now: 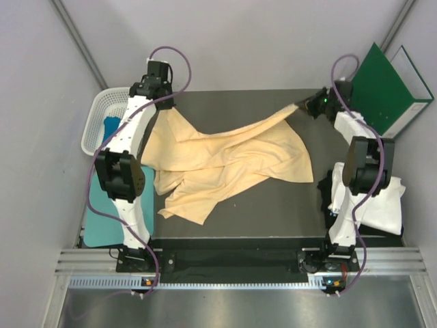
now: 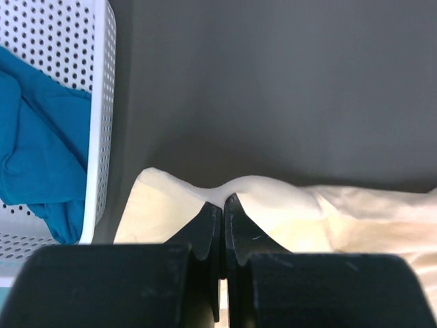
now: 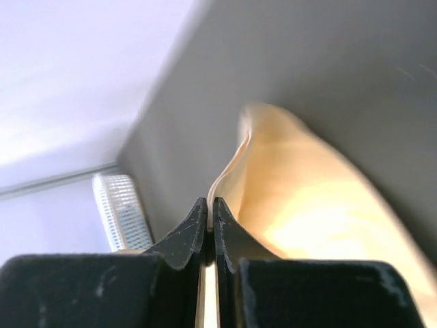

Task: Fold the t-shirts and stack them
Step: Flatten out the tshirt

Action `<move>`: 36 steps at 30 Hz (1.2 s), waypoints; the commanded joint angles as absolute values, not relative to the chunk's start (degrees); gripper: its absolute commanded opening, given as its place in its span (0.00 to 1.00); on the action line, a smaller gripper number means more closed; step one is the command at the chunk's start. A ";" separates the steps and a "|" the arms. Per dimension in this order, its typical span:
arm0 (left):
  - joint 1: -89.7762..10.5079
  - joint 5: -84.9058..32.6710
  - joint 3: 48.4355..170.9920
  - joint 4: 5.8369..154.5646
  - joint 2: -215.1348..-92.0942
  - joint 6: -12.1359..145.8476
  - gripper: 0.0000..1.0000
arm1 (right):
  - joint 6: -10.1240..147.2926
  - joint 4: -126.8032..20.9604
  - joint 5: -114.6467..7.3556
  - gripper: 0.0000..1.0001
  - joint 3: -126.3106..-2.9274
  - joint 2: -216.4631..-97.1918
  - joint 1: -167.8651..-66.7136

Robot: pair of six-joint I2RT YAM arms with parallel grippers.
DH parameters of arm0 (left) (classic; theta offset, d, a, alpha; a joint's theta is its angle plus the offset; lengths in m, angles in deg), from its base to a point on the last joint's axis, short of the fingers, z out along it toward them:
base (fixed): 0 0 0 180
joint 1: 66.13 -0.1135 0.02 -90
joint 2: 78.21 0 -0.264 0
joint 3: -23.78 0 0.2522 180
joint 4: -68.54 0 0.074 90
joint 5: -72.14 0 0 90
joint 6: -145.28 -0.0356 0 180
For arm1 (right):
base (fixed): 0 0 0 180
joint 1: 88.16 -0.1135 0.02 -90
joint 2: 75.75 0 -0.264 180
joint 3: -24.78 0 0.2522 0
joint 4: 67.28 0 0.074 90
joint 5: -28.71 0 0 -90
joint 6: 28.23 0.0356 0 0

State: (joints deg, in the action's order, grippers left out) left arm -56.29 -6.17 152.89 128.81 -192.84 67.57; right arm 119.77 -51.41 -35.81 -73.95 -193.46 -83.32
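Note:
The large peach-yellow t-shirt (image 1: 225,164) lies crumpled across the dark table (image 1: 273,212). My left gripper (image 1: 156,109) is shut on its far left edge, raised above the table; in the left wrist view (image 2: 223,201) the cloth (image 2: 287,205) bulges round the closed tips. My right gripper (image 1: 304,104) is shut on another edge at the far right and holds it lifted, so a strip of cloth stretches up to it (image 3: 209,203). A white t-shirt (image 1: 382,205) lies at the right. A blue t-shirt (image 1: 111,126) sits in the basket. I cannot make out a dark t-shirt.
A white perforated basket (image 1: 95,116) stands at the far left, right beside my left gripper (image 2: 99,102). A stiff green folder (image 1: 382,85) leans at the far right behind my right arm. A teal sheet (image 1: 102,212) lies left of the table. Grey walls close in behind.

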 commanded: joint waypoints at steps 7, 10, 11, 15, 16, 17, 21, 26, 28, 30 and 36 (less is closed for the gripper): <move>-56.73 -3.80 160.67 117.56 -173.77 70.75 0.00 | 92.65 -29.89 -46.06 0.00 -97.61 -166.82 -85.00; -56.73 -1.43 164.80 117.37 -169.55 68.73 0.00 | 87.28 -24.35 -50.10 0.00 -98.32 -159.35 -85.00; -56.73 -1.16 165.77 117.37 -168.31 68.20 0.00 | 86.30 -22.68 -51.26 0.00 -97.97 -155.24 -85.00; -56.64 -1.16 167.36 117.98 -161.28 68.37 0.00 | 83.83 -19.78 -55.39 0.00 -93.33 -143.89 -85.00; -56.64 -1.50 167.27 118.51 -158.31 69.07 0.00 | 83.31 -19.16 -56.88 0.00 -92.79 -141.69 -85.00; -56.64 -1.94 167.27 120.17 -156.88 69.86 0.00 | 82.87 -18.11 -57.15 0.00 -92.70 -137.66 -85.00; -56.64 -4.05 167.45 126.31 -150.90 72.94 0.00 | 80.41 -7.83 -60.22 0.00 -99.88 -131.04 -85.00; -56.64 -6.16 170.96 134.77 -146.50 75.22 0.00 | 79.70 3.25 -63.22 0.00 -105.96 -125.24 -85.09; -56.64 -6.69 171.49 135.74 -144.58 75.14 0.00 | 80.31 5.09 -63.22 0.00 -106.85 -123.74 -85.00; -56.64 -6.43 171.66 136.00 -143.95 74.09 0.00 | 80.58 5.02 -63.75 0.00 -106.50 -122.95 -85.00; -56.64 -4.33 174.48 134.60 -148.50 70.58 0.00 | 80.40 -1.21 -65.94 0.00 -102.73 -124.17 -85.00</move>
